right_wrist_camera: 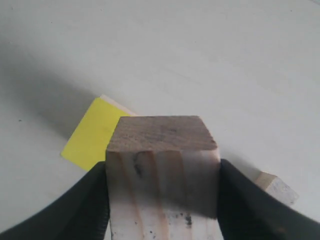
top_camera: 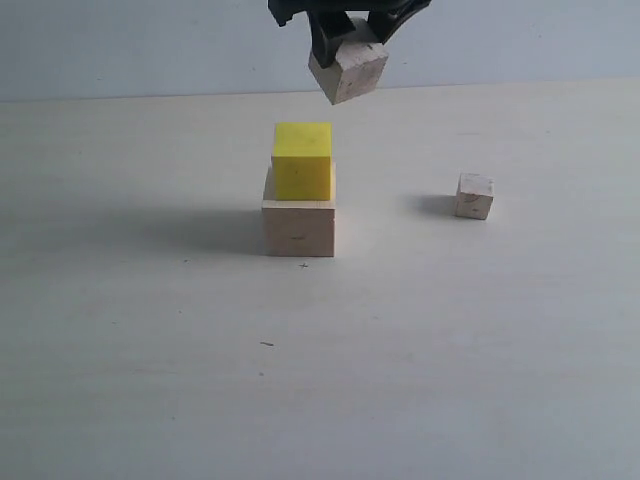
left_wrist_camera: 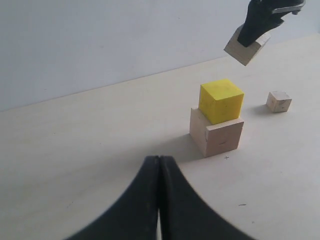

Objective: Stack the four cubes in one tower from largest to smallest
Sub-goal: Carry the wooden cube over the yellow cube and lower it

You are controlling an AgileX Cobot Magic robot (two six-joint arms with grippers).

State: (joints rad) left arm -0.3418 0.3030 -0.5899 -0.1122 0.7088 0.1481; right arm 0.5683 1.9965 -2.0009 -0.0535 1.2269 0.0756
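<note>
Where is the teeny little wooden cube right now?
In the exterior view, the tiniest cube sits alone on the table, on the right, apart from the yellow cube stacked on the largest wooden cube.

Pale, faintly grained surface [top_camera: 150, 380], matte. A few small dark specks [top_camera: 267, 344] on its near half. Plain light blue-grey wall [top_camera: 130, 45] behind the far edge.

largest cube [top_camera: 298, 230]: bare pale wood, matt. yellow cube [top_camera: 302, 160]: smooth matt coat. knotty cube [right_wrist_camera: 162, 135]: raw wood, rough end grain, dark specks. smallest cube [top_camera: 474, 196]: bare wood. worktop [top_camera: 150, 380]: pale, matt. right hand [right_wrist_camera: 162, 172]: black, matt.
</note>
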